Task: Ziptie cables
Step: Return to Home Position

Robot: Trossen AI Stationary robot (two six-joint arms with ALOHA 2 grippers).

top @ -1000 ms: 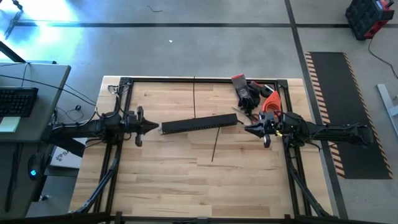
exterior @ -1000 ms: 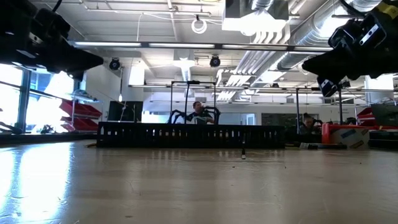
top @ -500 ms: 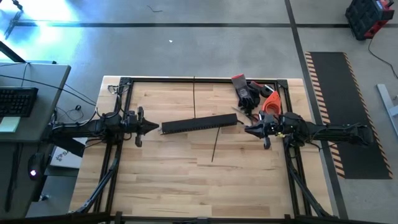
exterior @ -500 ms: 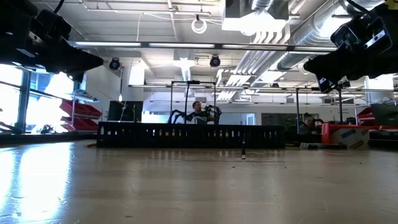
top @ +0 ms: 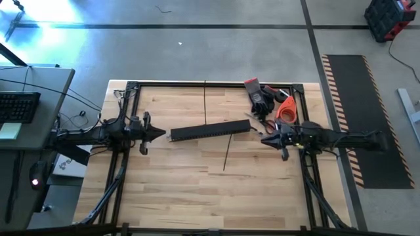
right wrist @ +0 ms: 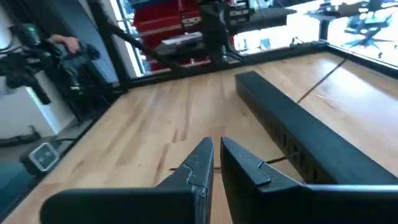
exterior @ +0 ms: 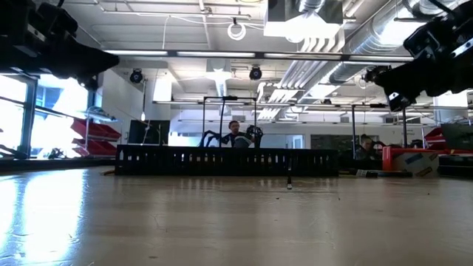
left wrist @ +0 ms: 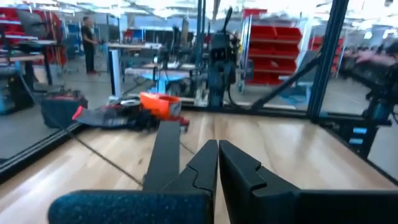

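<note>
Over the wooden table [top: 184, 177], hovering with left gripper [top: 161, 133] closed and empty at centre-left and right gripper [top: 264, 139] closed likewise at centre-right, flanking the black cable duct [top: 210, 132] at centre, with thin cables [top: 226, 156] trailing just below it.

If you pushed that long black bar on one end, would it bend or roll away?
Probably neither. The black bar looks straight and boxy, so it likely stays stiff and swings round rather than rolling. Slots along its side hint it is hollow, so probably light for its length. The smooth wooden table would likely let it slide.
</note>
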